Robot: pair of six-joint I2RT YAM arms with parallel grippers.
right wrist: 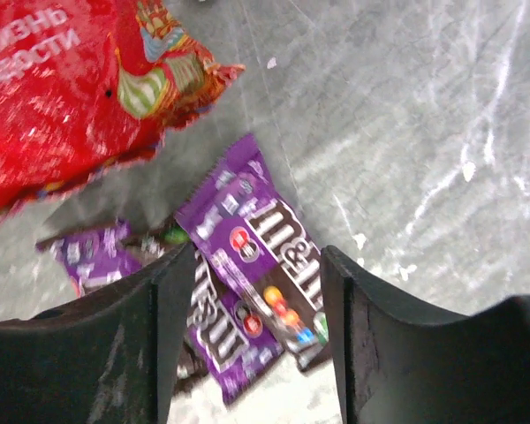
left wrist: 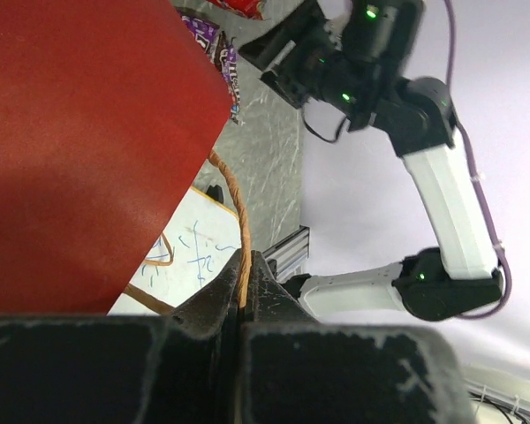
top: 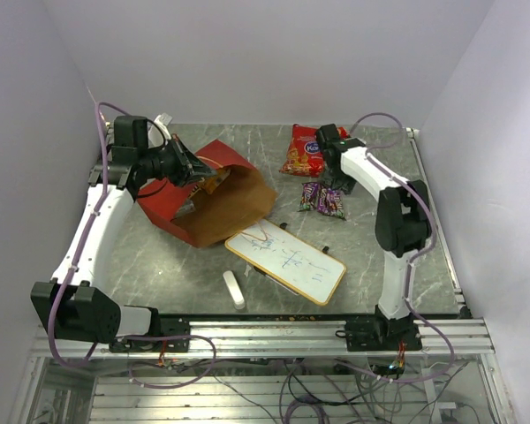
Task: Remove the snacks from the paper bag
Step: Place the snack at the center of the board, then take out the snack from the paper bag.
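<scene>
Currently left gripper (left wrist: 244, 296) is pinching the paper bag's (top: 221, 199) twine handle (left wrist: 238, 212) to steady it; right gripper (right wrist: 256, 276) is hovering open over purple M&M's packs (right wrist: 252, 225) on counter (top: 159, 256).

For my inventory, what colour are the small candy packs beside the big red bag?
Purple candy packs, clearest in the right wrist view.

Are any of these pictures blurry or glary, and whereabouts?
Right wrist view: the right pincer looms dark and soft in front, the purple candy packs are fairly sharp, the red-orange snack bag has smeared lettering, the marble-look table glints at upper right. Left wrist view: the red paper bag is a flat close-up sheet, the left pincer dark and blurred. Top view: even light, soft shadows.
</scene>
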